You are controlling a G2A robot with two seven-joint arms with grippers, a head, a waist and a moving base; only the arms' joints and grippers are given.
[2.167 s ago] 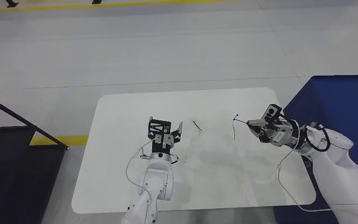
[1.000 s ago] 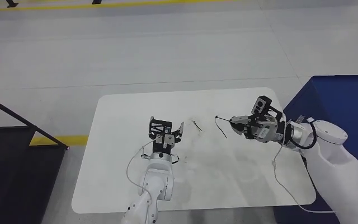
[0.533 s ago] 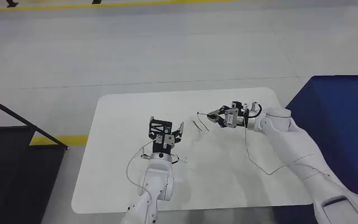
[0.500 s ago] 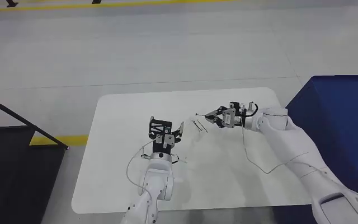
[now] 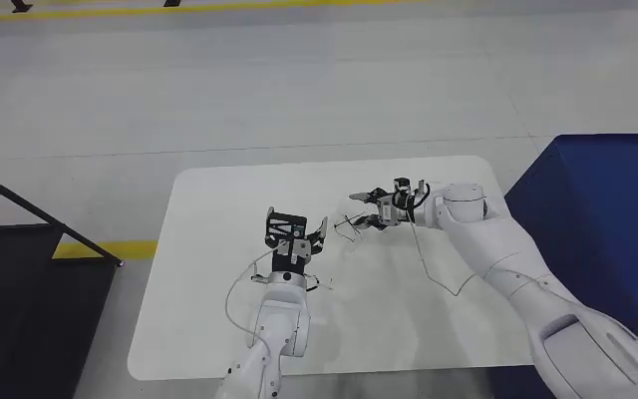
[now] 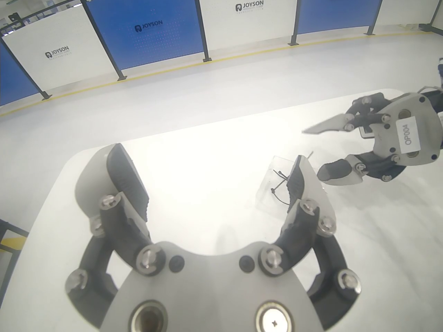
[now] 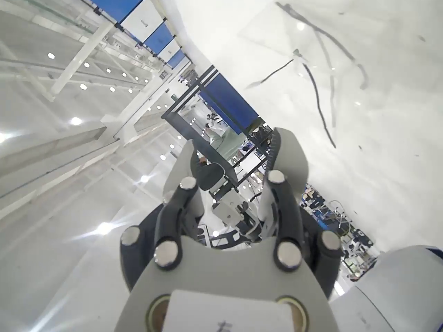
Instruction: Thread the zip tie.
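Zip ties (image 5: 348,225) (image 6: 278,176) (image 7: 316,101), thin and black, lie near the middle of the white table (image 5: 199,299) (image 6: 193,146) (image 7: 380,139), between the two grippers. Their strips cross one another, and I cannot tell how many there are.

Nearest the robot, the left gripper (image 5: 294,234) (image 6: 207,160) hangs over the table with its dark-padded fingers (image 6: 124,174) spread wide and nothing between them. One fingertip hides part of the ties in the left wrist view.

The ties rest on a small piece of clear film (image 6: 264,188), flat on the table. Whether it is a sheet or a pouch cannot be told.

Just beyond them, the right gripper (image 5: 361,209) (image 6: 313,153) (image 7: 238,143) is turned on its side. Its fingers are apart and grip nothing, and the lower finger is well above the tabletop. A white sticker (image 6: 408,132) with short black characters sits on its side plate. A second white label (image 7: 221,312) with dark print is on its base.

Past the table's far edge is pale floor with a yellow line (image 6: 242,56). Behind that stands a row of blue and white partition panels (image 6: 249,5) on black posts, several carrying the same printed logo and wordmark.
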